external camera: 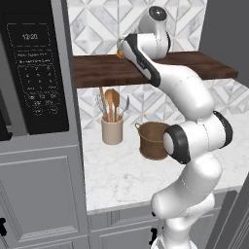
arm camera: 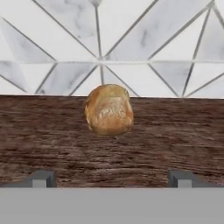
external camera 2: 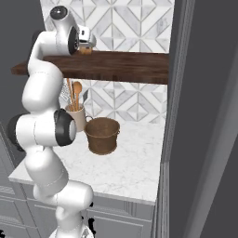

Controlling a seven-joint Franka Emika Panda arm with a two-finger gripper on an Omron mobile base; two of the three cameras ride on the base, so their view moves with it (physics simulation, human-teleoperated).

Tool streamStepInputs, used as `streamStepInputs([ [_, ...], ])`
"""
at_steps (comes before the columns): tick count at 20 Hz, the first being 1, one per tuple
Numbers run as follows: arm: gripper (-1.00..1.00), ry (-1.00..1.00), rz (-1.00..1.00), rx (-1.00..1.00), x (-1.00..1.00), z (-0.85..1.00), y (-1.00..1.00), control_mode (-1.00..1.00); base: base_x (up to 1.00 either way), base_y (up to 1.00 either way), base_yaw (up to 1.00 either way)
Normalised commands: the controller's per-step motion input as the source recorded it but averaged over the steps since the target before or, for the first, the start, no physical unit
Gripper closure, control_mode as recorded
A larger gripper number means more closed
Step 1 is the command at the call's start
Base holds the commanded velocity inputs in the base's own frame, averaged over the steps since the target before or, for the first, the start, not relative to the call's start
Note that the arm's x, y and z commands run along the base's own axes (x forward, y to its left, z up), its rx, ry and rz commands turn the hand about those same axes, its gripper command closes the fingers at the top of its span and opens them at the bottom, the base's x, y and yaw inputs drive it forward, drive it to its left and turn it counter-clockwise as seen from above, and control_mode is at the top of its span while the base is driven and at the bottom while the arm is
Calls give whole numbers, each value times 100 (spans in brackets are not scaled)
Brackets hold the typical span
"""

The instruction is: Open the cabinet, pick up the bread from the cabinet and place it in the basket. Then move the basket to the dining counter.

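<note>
Dark brown wood runs across the left base view: the cabinet (external camera: pixel 102 69), a thick plank fixed to the patterned tile wall. The white arm (external camera: pixel 194 141) rises from the lower right and bends up and over so that its hand sits at shelf height, hiding the jaws; a sliver of the bread (external camera: pixel 119 54) peeks out at the hand's left edge, on the plank. Below, on the marble counter (external camera: pixel 116 180), the basket (external camera: pixel 151 141) stands upright just beside the arm's dark elbow joint, with a beige crock (external camera: pixel 112 129) of utensils a little to its left. A dark microwave panel (external camera: pixel 36 73) fills the tall unit on the left.

From the right base view, the jaws (external camera 2: pixel 87 42) reach out to the right over the cabinet (external camera 2: pixel 116 65), and the bread (external camera 2: pixel 85 50) lies on the plank right at them. The basket (external camera 2: pixel 102 135) sits on the counter (external camera 2: pixel 121 167) well below, with the crock (external camera 2: pixel 79 116) behind it to the left, not touching it.

Looking along the hand view, the bread (arm camera: pixel 109 110) rests on the wood grain of the cabinet (arm camera: pixel 43 140), near the tiled wall. The two fingertips (arm camera: pixel 42 179) stand wide apart at the bottom, so the jaws are open, with the roll centred ahead of the gap and not yet between them.
</note>
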Motion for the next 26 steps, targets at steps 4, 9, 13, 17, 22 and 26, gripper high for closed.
streamStepInputs([
  [4, -100, 0, 0, 0, 31, -10, 3, -100, 0, 0, 0],
  [9, -100, 0, 0, 0, 32, -11, 3, -100, 0, 0, 0],
  [13, -100, 0, 0, 0, 33, -9, 5, -100, 0, 0, 0],
  [17, -100, 0, 0, 0, 33, -9, 6, -100, 0, 0, 0],
  [22, -100, 0, 0, 0, 35, -11, 8, -100, 0, 0, 0],
  [26, -100, 0, 0, 0, 34, -8, 1, -100, 0, 0, 0],
])
